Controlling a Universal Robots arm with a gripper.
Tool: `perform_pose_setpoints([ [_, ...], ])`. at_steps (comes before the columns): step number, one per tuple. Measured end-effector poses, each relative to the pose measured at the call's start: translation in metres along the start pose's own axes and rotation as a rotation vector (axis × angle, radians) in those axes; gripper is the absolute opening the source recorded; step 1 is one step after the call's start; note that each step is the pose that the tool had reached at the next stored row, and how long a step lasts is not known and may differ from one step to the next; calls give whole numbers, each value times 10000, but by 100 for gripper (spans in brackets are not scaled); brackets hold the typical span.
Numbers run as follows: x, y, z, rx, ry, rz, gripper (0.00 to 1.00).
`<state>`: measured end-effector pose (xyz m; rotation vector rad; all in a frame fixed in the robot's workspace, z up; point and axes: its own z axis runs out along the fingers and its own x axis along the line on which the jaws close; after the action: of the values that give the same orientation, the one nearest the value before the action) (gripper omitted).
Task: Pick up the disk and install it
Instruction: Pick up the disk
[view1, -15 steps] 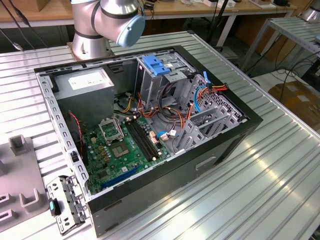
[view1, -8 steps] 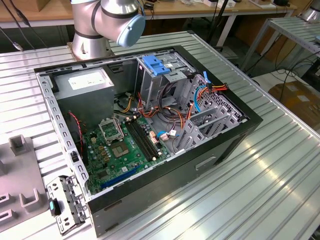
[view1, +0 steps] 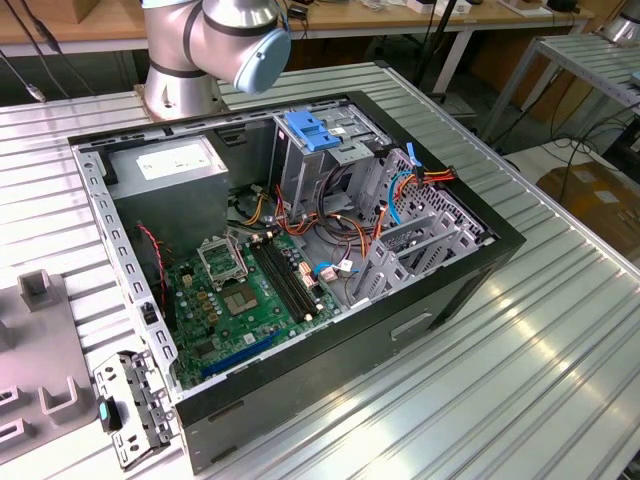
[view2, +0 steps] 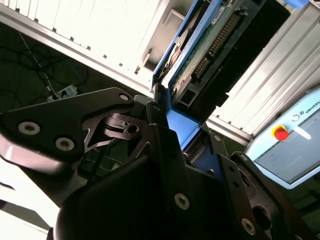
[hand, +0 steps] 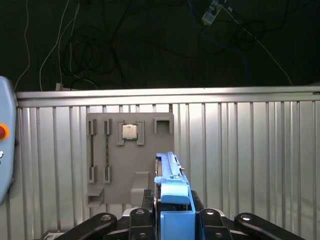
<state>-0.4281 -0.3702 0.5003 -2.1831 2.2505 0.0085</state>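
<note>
My gripper (hand: 172, 212) is shut on the disk (hand: 172, 182), which stands edge-on between the black fingers with its blue plastic side rail toward the camera. In the second wrist view the disk (view2: 212, 47) shows its green circuit-board underside and blue rail, sticking out from the gripper (view2: 182, 132) above the ribbed table. The disk is lifted clear of the grey fixture plate (hand: 130, 155) beneath it.
The open computer case (view1: 480, 255) lies on the ribbed aluminium table (view1: 540, 370), with the bare-metal drive cage and its blue tab (view1: 315, 135), a grey power supply (view1: 175, 165) and the green motherboard (view1: 245, 295). A chip (hand: 129, 131) sits on the fixture plate. A pendant with a red button (view2: 280, 132) is nearby.
</note>
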Motion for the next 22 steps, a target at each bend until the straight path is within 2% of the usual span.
perform_pose_setpoints([
  [4, 3, -63, 0, 1, 0, 0, 37],
  [10, 85, -98, 0, 0, 0, 0, 37],
  [13, 96, -153, 0, 1, -1, 1, 37],
  [16, 96, -242, 0, -12, 1, 0, 37],
  [18, 96, -307, -1, -101, 3, 1, 37],
  [21, 91, -468, 0, -124, 4, 2, 37],
  [22, 89, -544, 0, -124, 4, 2, 37],
])
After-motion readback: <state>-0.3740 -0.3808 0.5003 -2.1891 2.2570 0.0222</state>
